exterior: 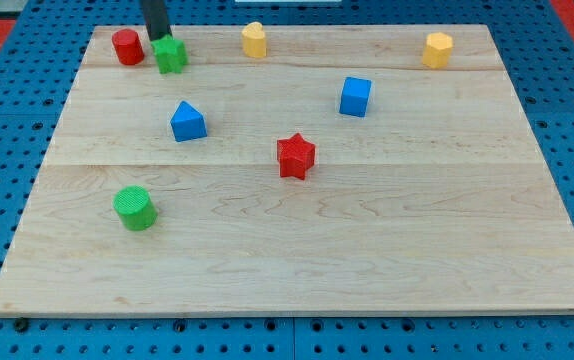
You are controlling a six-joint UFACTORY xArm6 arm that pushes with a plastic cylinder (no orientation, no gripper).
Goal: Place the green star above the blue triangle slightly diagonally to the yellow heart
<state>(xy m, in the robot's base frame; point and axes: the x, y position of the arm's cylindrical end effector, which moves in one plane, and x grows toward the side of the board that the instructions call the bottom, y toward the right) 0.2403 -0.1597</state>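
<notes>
The green star (172, 56) sits near the view's top left on the wooden board (297, 250). My tip (158, 38) touches the star's upper left edge, between it and the red cylinder (127, 47). The blue triangle (188, 122) lies below the star, toward the view's bottom. The yellow heart (255, 40) stands to the star's right along the top edge.
A yellow hexagonal block (437, 49) stands at the top right. A blue cube (355, 96) is right of centre, a red star (295, 156) is near the middle, and a green cylinder (135, 208) is at the lower left.
</notes>
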